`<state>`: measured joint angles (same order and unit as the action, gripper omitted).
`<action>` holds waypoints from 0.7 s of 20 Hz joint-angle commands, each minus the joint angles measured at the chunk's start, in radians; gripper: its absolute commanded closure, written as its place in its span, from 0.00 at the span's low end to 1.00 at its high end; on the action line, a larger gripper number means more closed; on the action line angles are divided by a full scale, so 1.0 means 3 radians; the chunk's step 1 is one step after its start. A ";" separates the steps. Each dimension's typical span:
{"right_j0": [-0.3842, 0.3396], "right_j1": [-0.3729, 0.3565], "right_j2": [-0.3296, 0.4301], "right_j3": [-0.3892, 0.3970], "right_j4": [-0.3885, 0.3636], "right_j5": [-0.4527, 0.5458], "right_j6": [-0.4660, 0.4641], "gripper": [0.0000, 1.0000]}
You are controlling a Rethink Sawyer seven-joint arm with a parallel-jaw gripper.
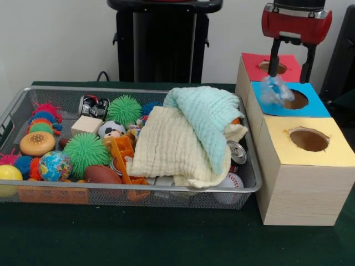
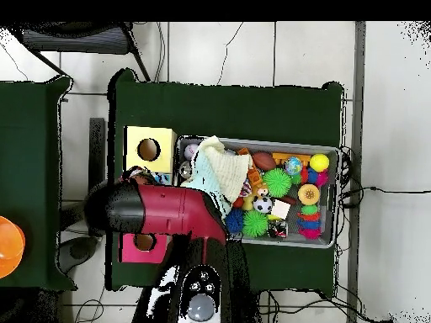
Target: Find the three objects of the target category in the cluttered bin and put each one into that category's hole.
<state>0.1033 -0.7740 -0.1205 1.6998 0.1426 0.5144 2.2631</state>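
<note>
The gripper (image 1: 292, 65) is seen above the wooden boxes with its two fingers spread apart; a crumpled clear plastic object (image 1: 274, 91), blurred, is seen just below them, over the blue-topped box (image 1: 293, 100), touched by neither finger. Three boxes are counted in a row along one end of the counter (image 1: 166, 238): a red-topped box (image 1: 270, 66) nearest the robot, the blue-topped one in the middle, and a yellow-topped box (image 1: 308, 166) farthest from it. Each top is pierced by one round hole.

The bin (image 1: 127, 191) is placed beside the boxes, toward the middle of the counter. Two cloths are piled at its box-side end, a pale green cloth (image 1: 208, 122) over a cream cloth (image 1: 172, 147). Two green spiky balls (image 1: 86, 151) are counted, with one globe ball (image 1: 54, 165), one brown football (image 1: 102, 174), one baseball (image 1: 230, 183) and two cans (image 1: 93, 105). No writing can be read.
</note>
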 commanded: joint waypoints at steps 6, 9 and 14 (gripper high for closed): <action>0.0008 0.0133 -0.0058 -0.0205 0.0092 0.0624 0.0611 0.00; -0.0030 0.0174 -0.0038 -0.0273 0.0125 0.0723 0.0608 0.00; -0.0092 0.0092 -0.0026 -0.0176 0.0147 0.0624 0.0560 0.00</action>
<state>0.1024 -0.7670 -0.1441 1.6524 0.1499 0.6182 2.2631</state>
